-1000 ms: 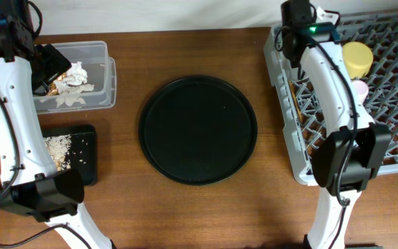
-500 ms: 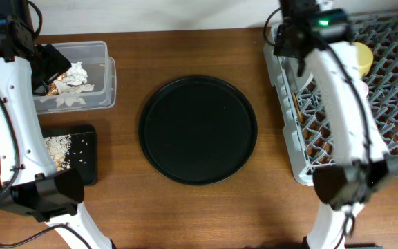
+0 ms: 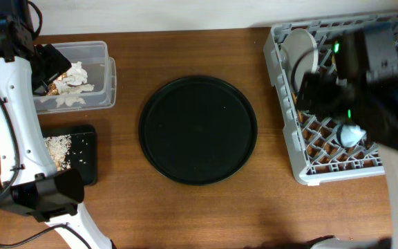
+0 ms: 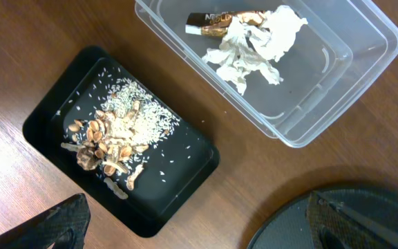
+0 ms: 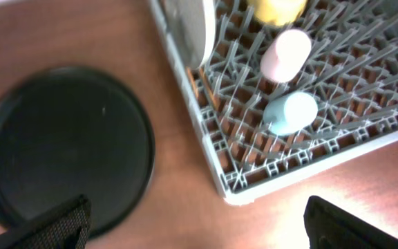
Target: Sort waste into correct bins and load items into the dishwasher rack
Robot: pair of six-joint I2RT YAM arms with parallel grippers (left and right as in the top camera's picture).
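Note:
In the clear tub [image 4: 337,83] lie the crumpled white napkin [image 4: 254,41] and the gold-brown wrapper [image 4: 216,23]. Beige food scraps [image 4: 112,138] sit in the shallow black tray [image 4: 171,187]. My left gripper [image 4: 206,235] hangs open and empty above the table beside them, by the tub's left end [image 3: 52,68]. The grey rack [image 5: 206,138] holds the pale plate [image 5: 192,28] on edge, the yellow bowl [image 5: 275,8], the pink cup [image 5: 289,54] and the light-blue cup [image 5: 290,113]. My right gripper [image 5: 199,232] is open and empty, high over the rack. I cannot make out the chopsticks.
A large round black tray [image 3: 197,129] lies in the middle of the table between the bins and the rack [image 3: 289,138]. My right arm [image 3: 365,90] is a blur across the rack. Bare wood runs along the table's front.
My right arm has swung from the rack's back-left corner out over the rack's middle, uncovering the plate; it is blurred now. The left arm has not moved.

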